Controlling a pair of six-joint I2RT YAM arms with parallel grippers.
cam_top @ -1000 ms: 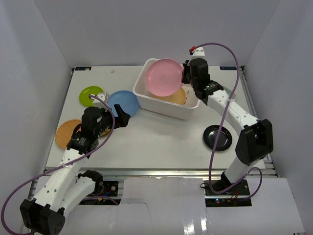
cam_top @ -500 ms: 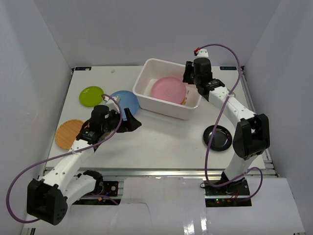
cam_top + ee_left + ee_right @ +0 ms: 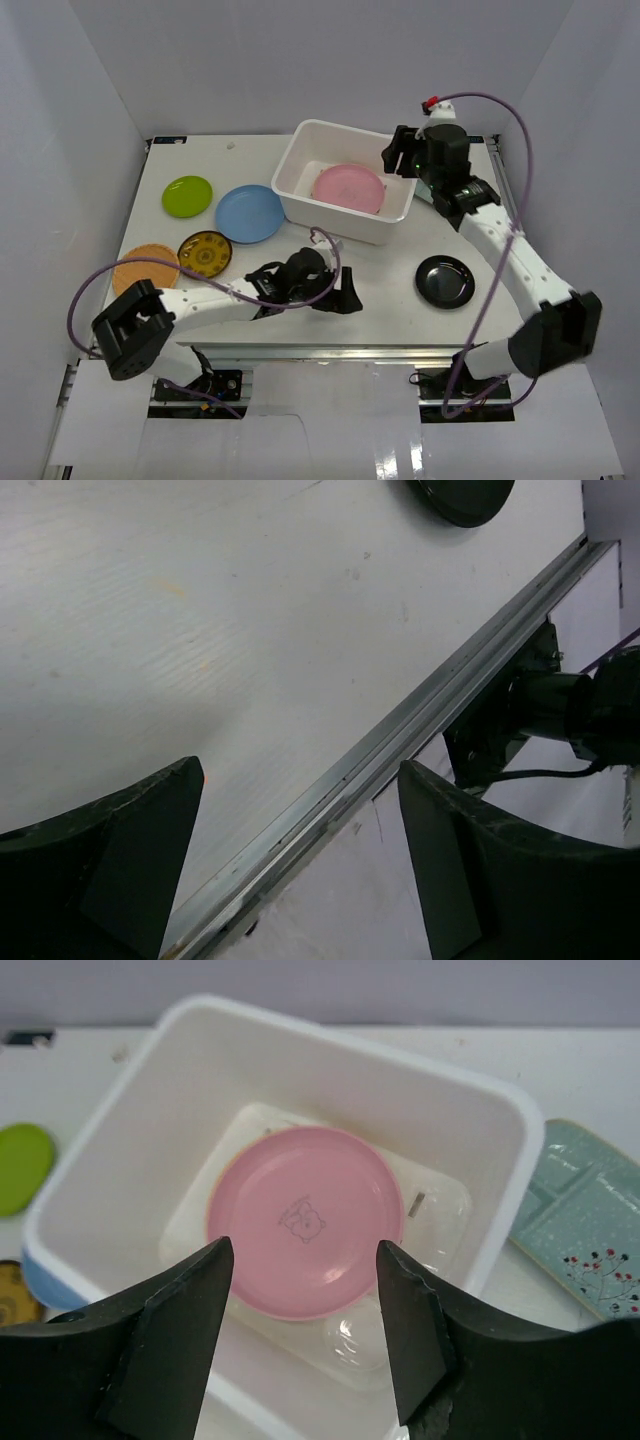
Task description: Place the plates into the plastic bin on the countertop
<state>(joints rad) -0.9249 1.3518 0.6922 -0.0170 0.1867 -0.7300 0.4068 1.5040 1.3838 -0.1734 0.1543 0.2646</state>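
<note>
Pink plate (image 3: 348, 187) lies in the bin (image 3: 345, 222); green plate (image 3: 187, 195), blue plate (image 3: 250, 212), gold plate (image 3: 206, 251), orange plate (image 3: 140, 265) and black plate (image 3: 445, 281) sit on the countertop (image 3: 380, 290), not yet loaded. Left claw (image 3: 345, 300) and right claw (image 3: 397, 158) hang apart, empty.

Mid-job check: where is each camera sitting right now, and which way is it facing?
Top external: above and behind the robot, looking down on the countertop; left arm, right arm show.
Left wrist: low over the front rail, facing the black plate; open left gripper in frame.
Right wrist: above the plastic bin, looking down at the pink plate; open right gripper in frame.
Shared: top and right wrist both show that pink plate.
</note>
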